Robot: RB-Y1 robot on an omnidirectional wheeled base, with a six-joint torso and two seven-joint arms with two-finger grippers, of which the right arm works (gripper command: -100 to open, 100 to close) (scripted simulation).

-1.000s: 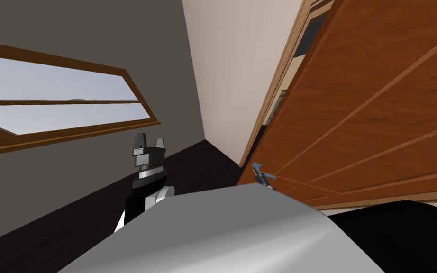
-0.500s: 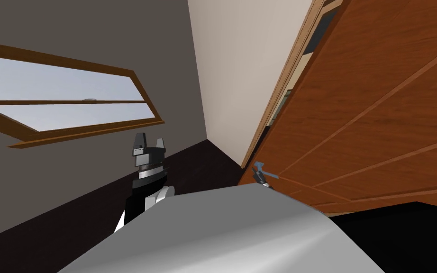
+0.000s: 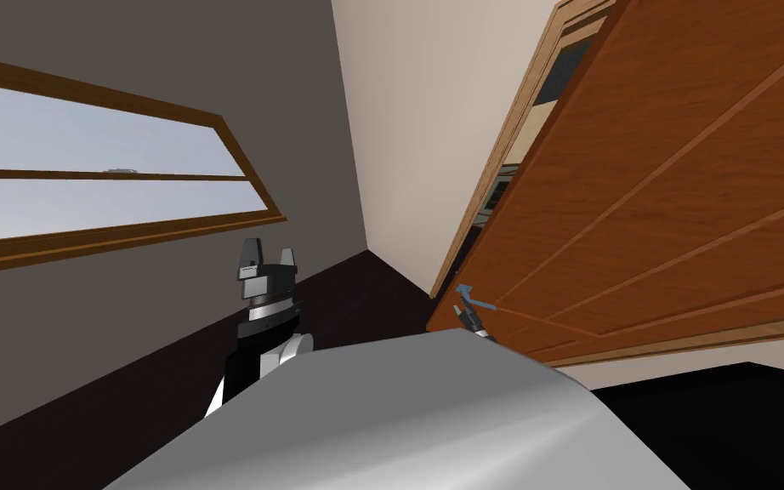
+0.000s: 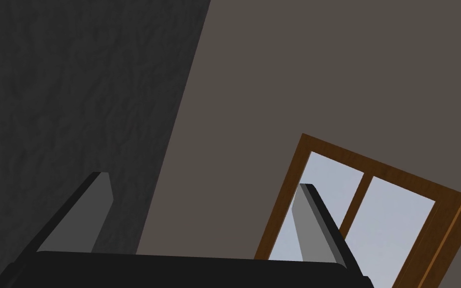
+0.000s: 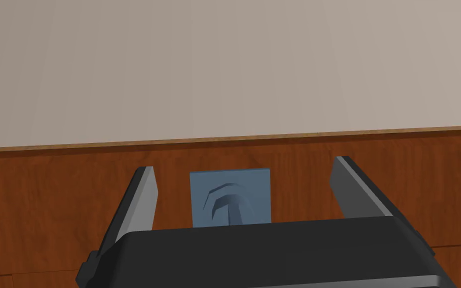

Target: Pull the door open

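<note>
Handle (image 5: 229, 200) btwn R gripper (image 5: 243, 165) jaws; window (image 3: 101, 183) left of door (image 3: 679, 170).

Dark boxy left claw (image 3: 269, 251), thin grey blade fingers (image 3: 250, 253), ribbed silver-black wrist (image 3: 267, 311), black-and-white forearm (image 3: 250, 361); right claw (image 5: 244, 166) alike.

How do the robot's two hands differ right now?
The left gripper faces the grey wall by the window; the right gripper faces the brown door. Nothing shows between the left gripper's fingers; the blue handle plate shows between the right gripper's. Both are open.
</note>
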